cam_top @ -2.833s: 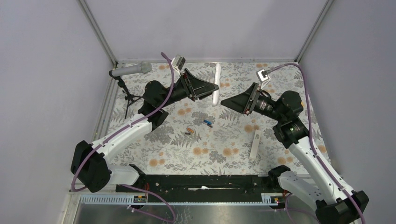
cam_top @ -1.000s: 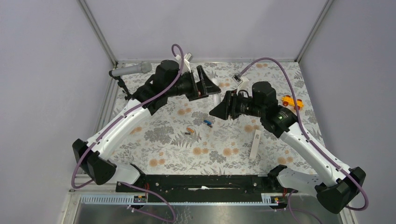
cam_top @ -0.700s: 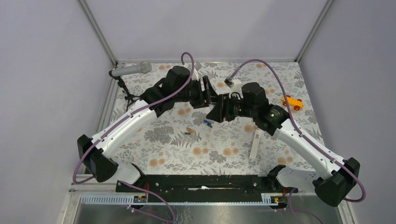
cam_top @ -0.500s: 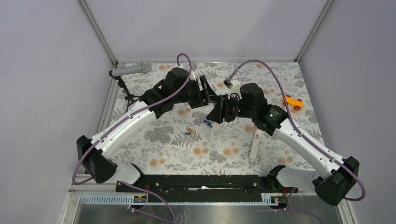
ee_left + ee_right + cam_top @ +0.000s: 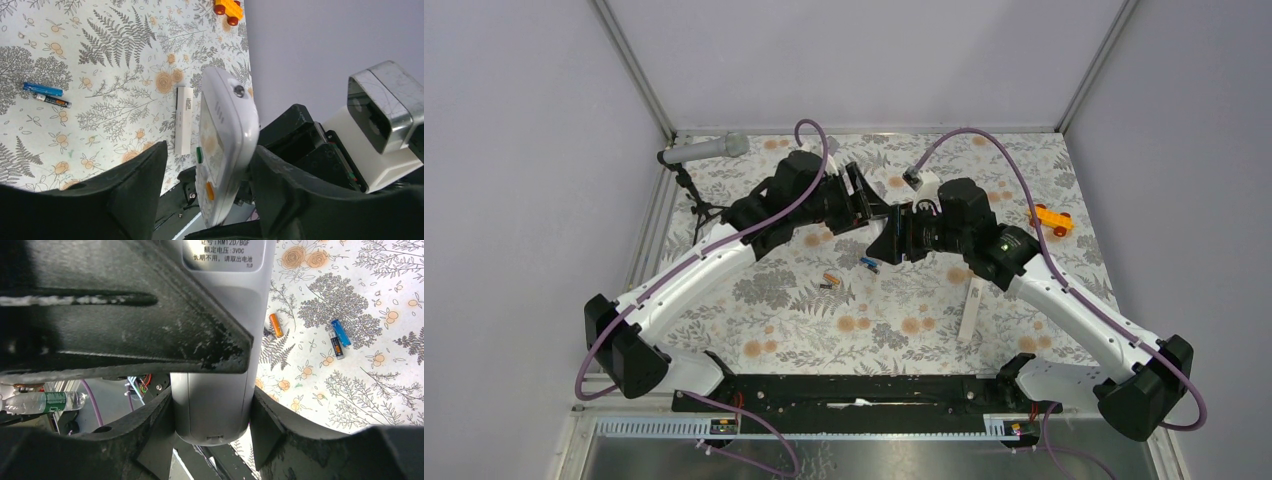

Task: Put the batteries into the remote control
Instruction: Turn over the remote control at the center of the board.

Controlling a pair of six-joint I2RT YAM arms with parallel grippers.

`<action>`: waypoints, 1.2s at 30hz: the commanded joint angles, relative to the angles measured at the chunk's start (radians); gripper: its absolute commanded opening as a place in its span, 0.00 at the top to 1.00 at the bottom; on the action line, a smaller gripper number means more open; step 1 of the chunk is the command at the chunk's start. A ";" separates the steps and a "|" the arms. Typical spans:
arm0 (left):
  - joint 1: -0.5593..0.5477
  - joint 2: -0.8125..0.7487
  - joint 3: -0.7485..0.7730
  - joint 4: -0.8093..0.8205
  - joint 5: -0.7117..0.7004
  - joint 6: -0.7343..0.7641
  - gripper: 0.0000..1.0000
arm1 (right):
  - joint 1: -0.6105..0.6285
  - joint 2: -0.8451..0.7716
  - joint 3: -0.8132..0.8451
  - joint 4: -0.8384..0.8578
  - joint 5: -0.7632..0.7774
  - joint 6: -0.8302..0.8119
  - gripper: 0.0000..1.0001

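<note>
— Floral cloth (image 5: 904, 335) underneath, grey walls (image 5: 874, 60) around: logged first. Located the remote control (image 5: 227, 115)?
— Found it raised off the cloth, above its middle, between the two grippers. Saw buttons on one face, a printed label on the other.
— Checked the jaws?
— Logged the right gripper (image 5: 212, 392) clamped on both long edges. Logged the left gripper (image 5: 209, 147) spread wider than the remote control: one finger (image 5: 290, 195) seemingly against it, cloth visible past the other.
— Logged the loose items?
— Spotted the orange-brown battery (image 5: 830, 277) and the blue battery (image 5: 867, 262) lying on the cloth, near each other, apart from both grippers. Marked a white strip (image 5: 969, 308) flat on the right side, an orange toy car (image 5: 1049, 218) toward the right wall, a grey cylinder (image 5: 709, 150) on a tripod (image 5: 699, 210) at the far left corner.
</note>
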 commanded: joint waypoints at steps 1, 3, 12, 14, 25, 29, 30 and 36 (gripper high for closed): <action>0.011 -0.044 -0.021 0.046 -0.039 -0.008 0.40 | 0.009 -0.019 0.000 0.038 -0.040 -0.025 0.84; 0.011 -0.047 -0.028 0.063 -0.035 -0.010 0.50 | 0.009 -0.015 -0.004 0.043 -0.047 -0.024 0.84; 0.011 -0.056 -0.058 0.076 -0.055 0.075 1.00 | 0.006 -0.012 -0.004 0.007 0.023 0.025 0.14; 0.020 -0.095 -0.106 0.133 -0.061 0.113 1.00 | -0.012 -0.043 0.003 -0.002 0.054 0.111 0.01; 0.077 -0.296 -0.440 0.565 -0.102 0.072 1.00 | -0.034 -0.360 -0.388 0.429 0.136 0.860 0.28; 0.077 -0.301 -0.451 0.631 -0.104 0.060 1.00 | -0.034 -0.325 -0.389 0.504 0.075 0.937 0.52; 0.077 -0.299 -0.449 0.643 -0.099 0.059 1.00 | -0.035 -0.317 -0.390 0.557 0.059 0.952 0.57; 0.077 -0.300 -0.450 0.663 -0.064 0.046 1.00 | -0.035 -0.285 -0.356 0.530 0.073 0.920 0.34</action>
